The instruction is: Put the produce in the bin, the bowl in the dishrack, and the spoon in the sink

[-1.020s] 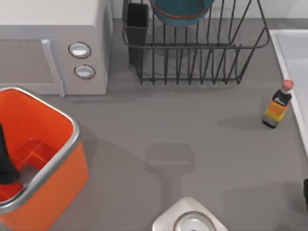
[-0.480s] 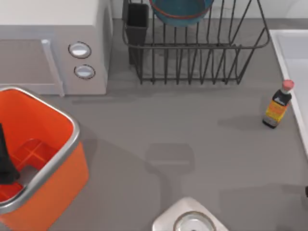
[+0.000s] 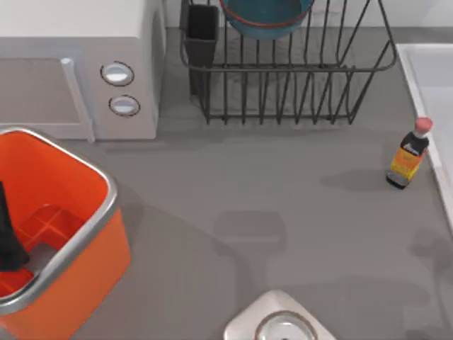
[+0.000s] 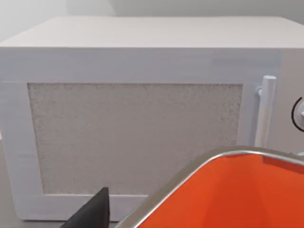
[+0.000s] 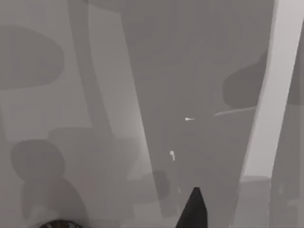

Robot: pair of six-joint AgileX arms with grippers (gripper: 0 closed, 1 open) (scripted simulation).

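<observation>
The blue bowl [image 3: 265, 18] with its orange-brown band rests in the dark wire dishrack [image 3: 283, 78] at the back. The orange bin [image 3: 67, 212] stands at the front left, and my left gripper [image 3: 7, 237] hangs as a dark shape inside it, near its left wall. One dark fingertip [image 4: 92, 213] of it shows beside the bin's silver rim [image 4: 190, 171] in the left wrist view. The pale sink [image 3: 432, 71] lies along the right edge. One dark fingertip [image 5: 192, 211] of my right gripper hovers over grey surface beside a pale strip. The produce and the spoon are out of view.
A white microwave [image 3: 78, 64] stands at the back left, just behind the bin. A small sauce bottle [image 3: 409, 152] with a red cap stands near the sink's rim. A silver round-topped object [image 3: 279, 326] sits at the front edge.
The dark tip of my right arm at the top view's right edge has slid out of frame, leaving a faint shadow there. The left gripper has not moved.
</observation>
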